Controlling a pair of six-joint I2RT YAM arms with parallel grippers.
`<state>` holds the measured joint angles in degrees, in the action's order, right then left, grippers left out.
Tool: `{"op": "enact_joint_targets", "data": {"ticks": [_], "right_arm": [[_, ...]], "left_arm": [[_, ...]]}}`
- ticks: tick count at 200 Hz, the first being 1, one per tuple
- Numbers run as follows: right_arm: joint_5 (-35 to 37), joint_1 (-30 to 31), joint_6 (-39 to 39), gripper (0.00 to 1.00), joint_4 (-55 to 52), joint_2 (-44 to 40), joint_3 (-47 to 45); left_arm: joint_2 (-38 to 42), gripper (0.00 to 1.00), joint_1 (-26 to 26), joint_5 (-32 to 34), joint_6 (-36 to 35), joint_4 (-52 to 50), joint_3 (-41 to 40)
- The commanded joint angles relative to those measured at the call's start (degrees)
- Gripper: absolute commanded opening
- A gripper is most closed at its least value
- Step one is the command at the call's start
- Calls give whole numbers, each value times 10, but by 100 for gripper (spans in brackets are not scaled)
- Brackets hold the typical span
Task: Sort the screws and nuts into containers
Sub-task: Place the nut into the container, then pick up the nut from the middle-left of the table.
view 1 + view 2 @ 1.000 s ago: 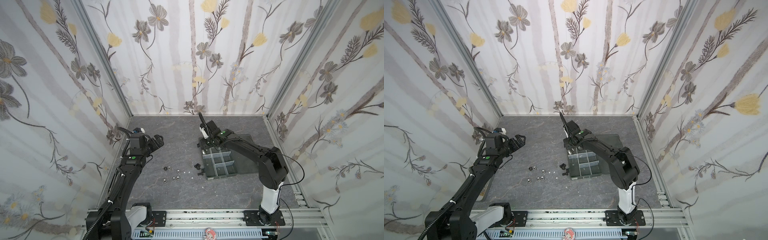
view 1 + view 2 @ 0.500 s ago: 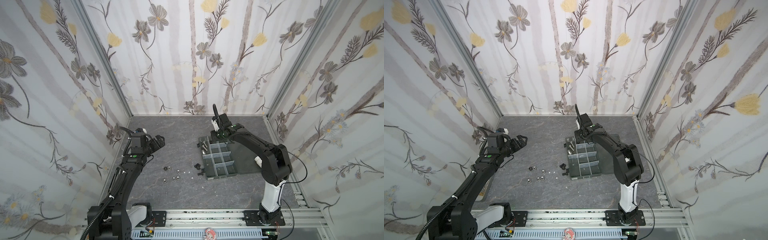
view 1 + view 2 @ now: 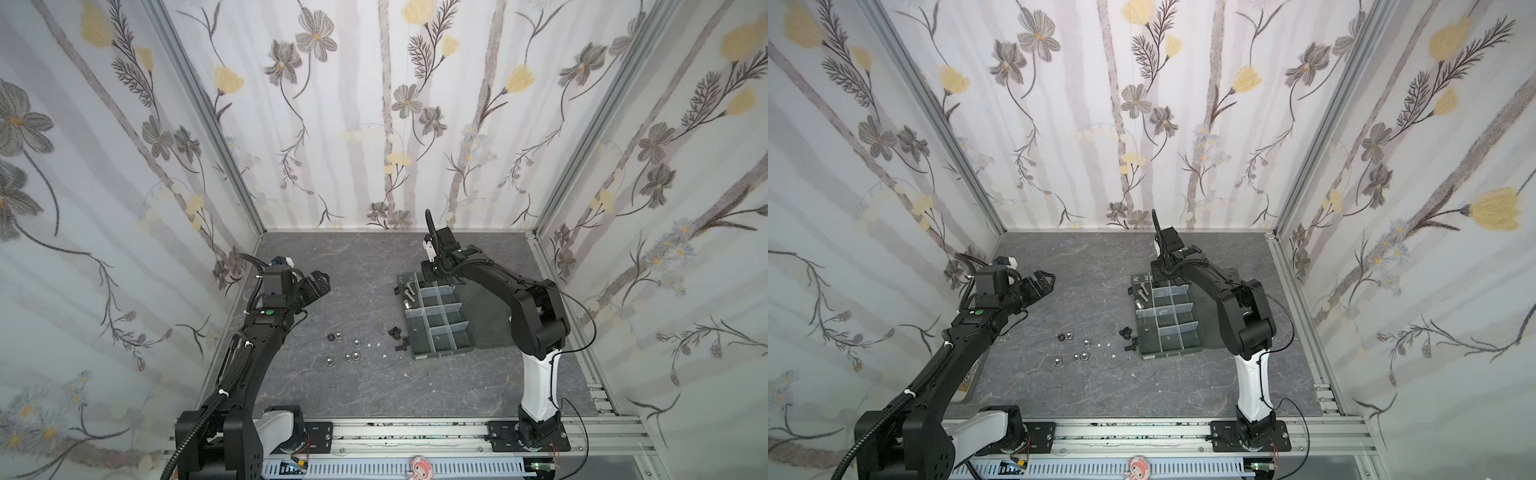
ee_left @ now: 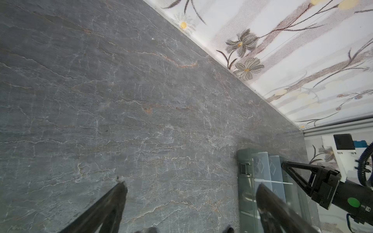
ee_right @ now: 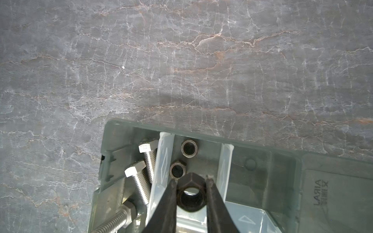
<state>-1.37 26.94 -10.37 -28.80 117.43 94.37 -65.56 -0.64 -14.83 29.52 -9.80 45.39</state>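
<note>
The right gripper (image 5: pixel 190 182) clamps a black nut (image 5: pixel 190 198) above a compartment (image 5: pixel 209 159) holding two nuts (image 5: pixel 188 148), seemingly without touching them; the left gripper (image 4: pixel 190 183) jaws stand wide, empty.

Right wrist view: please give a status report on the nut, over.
Right gripper shut on black nut, over the compartment holding two nuts. Left gripper open, empty, over the table. Loose nuts wait there. Nothing in the way.
</note>
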Motion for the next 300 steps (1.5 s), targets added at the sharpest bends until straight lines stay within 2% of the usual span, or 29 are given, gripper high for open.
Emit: {"op": "enact_joint_targets", "data": {"ticks": [1, 11, 44, 79, 121, 146, 200, 262, 300], "right_arm": [[-8, 0, 6, 24, 12, 5, 1], [-8, 0, 5, 25, 13, 6, 0], [-9, 0, 4, 38, 17, 10, -1], [-9, 0, 4, 44, 19, 7, -1], [-15, 2, -3, 45, 40, -29, -26], [-21, 14, -17, 45, 74, -73, -70], [-39, 47, -41, 45, 149, -178, -197], [-50, 75, -71, 46, 235, -308, -335], [-51, 91, -69, 47, 245, -335, -365]], "left_arm": [[0, 100, 0, 2, -4, 8, 0], [-1, 100, 0, -1, -5, 9, 0], [1, 100, 0, -1, -10, 5, 0], [-1, 100, -6, 42, -20, -27, 8], [-10, 100, -19, 90, -40, -85, 32], [-17, 100, -46, 134, -62, -125, 55], [-58, 87, -90, 180, -73, -195, 82], [-56, 81, -110, 230, -15, -239, 69], [-52, 80, -110, 210, 33, -228, 36]]}}
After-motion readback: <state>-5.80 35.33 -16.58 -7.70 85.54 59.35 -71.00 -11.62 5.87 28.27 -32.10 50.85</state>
